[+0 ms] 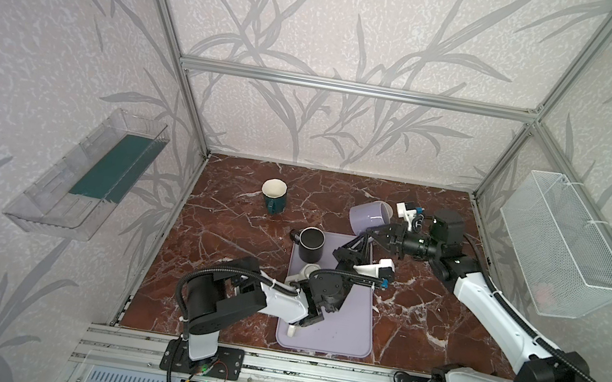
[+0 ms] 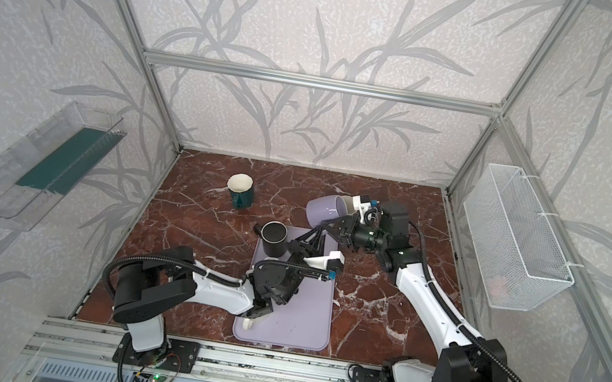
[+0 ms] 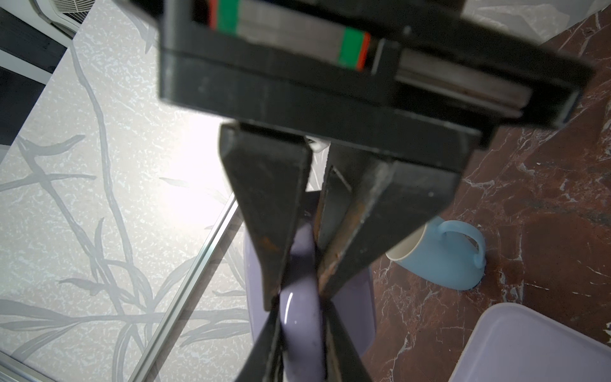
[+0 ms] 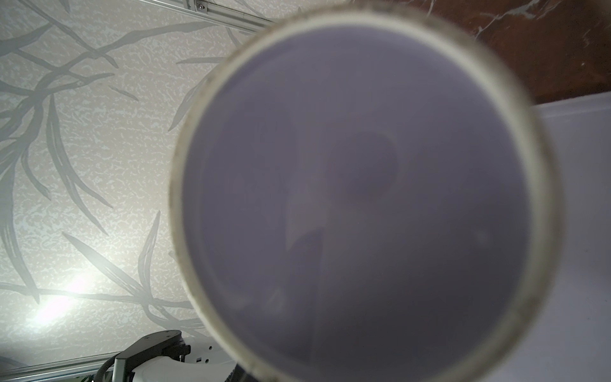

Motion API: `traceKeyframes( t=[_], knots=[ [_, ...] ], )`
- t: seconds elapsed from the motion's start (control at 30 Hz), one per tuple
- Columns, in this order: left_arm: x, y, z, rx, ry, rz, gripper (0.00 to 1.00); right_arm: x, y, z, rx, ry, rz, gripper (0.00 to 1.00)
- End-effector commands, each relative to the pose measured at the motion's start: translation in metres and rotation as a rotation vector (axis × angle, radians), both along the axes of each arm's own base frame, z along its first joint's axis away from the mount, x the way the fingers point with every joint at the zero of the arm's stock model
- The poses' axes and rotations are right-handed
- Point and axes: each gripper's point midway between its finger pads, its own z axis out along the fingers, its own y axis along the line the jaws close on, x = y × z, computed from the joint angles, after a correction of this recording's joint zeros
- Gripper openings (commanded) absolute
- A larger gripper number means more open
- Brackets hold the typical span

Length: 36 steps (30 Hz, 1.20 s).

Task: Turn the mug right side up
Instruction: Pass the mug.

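In a top view, my left gripper (image 1: 363, 240) grips the purple mug (image 1: 369, 213) from below, my right gripper from the right. It is up off the marble table (image 1: 230, 238), at 1 o'clock. It lies sideways: mouth toward 3 o'clock, bottom toward 9 o'clock. The green mug (image 1: 273, 195) at 11 o'clock stands up, empty. The black mug (image 1: 310, 244) stands on the purple tray (image 1: 336, 330); its inside is too dark to tell.

In my left wrist view, my left fingers (image 3: 264, 205) squeeze the mug's handle (image 3: 299, 317), and my right fingers (image 3: 258, 350) clamp it too.

My right wrist view looks straight into the purple mug (image 4: 363, 185): nothing inside.
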Motion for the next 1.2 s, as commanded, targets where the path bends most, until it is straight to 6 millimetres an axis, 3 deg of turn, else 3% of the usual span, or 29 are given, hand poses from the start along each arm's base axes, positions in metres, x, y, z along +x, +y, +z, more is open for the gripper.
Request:
traceKeyframes(
  t=[0.0,0.3,0.53,0.63,0.87,1.17],
  knots=[
    [-0.001,0.01,0.021,-0.076,-0.027,0.033,0.22,-0.008,0.003,0.033,0.051,-0.122,0.03,0.0],
    [0.006,0.022,0.021,-0.085,-0.019,0.069,0.22,-0.01,0.003,0.034,0.058,-0.122,0.032,0.0],
    [0.007,0.024,0.024,-0.088,-0.025,0.07,0.01,-0.011,0.005,0.029,0.053,-0.11,0.05,0.0],
    [0.007,0.026,0.027,-0.095,-0.027,0.067,0.0,-0.011,0.005,0.027,0.046,-0.111,0.056,0.0],
    [0.003,0.031,0.026,-0.108,-0.02,0.052,0.0,-0.012,0.004,0.022,0.004,-0.115,0.063,0.17],
    [-0.003,0.042,0.012,-0.126,0.022,0.044,0.0,-0.014,0.002,0.012,-0.03,-0.108,0.068,0.24]
  ],
)
